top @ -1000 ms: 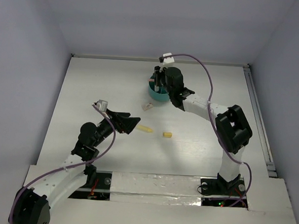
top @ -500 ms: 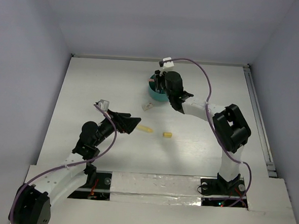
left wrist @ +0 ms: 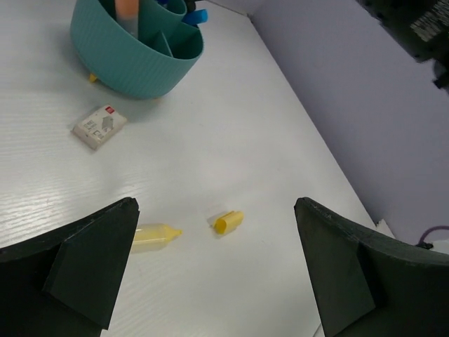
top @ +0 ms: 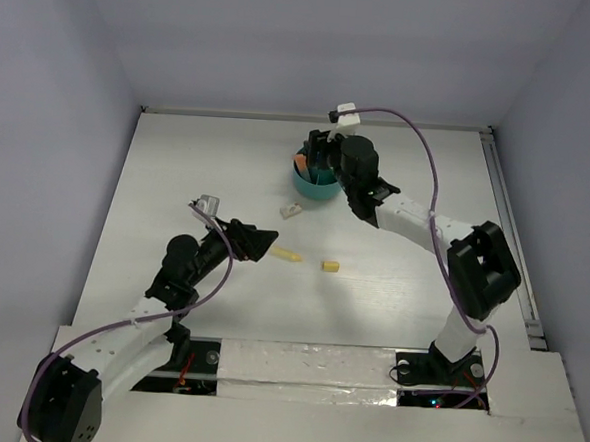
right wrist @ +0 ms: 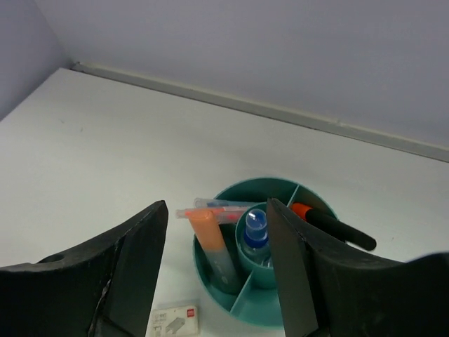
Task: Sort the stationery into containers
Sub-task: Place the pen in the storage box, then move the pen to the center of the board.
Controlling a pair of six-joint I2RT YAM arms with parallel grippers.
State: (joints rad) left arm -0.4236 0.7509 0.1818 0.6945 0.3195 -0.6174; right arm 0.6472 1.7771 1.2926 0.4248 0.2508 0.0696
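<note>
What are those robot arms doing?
They are sorting pens and bits into the teal cup. The right gripper hangs over it, jaws open and empty; an orange marker, a blue pen and a black pen sit inside. The left gripper, open, hovers near a long yellow bit and a short yellow bit on the table. A white eraser lies beside the cup.

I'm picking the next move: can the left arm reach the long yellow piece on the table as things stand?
Probably yes: its fingers stand open right beside the long yellow piece, with nothing between or on it.
</note>
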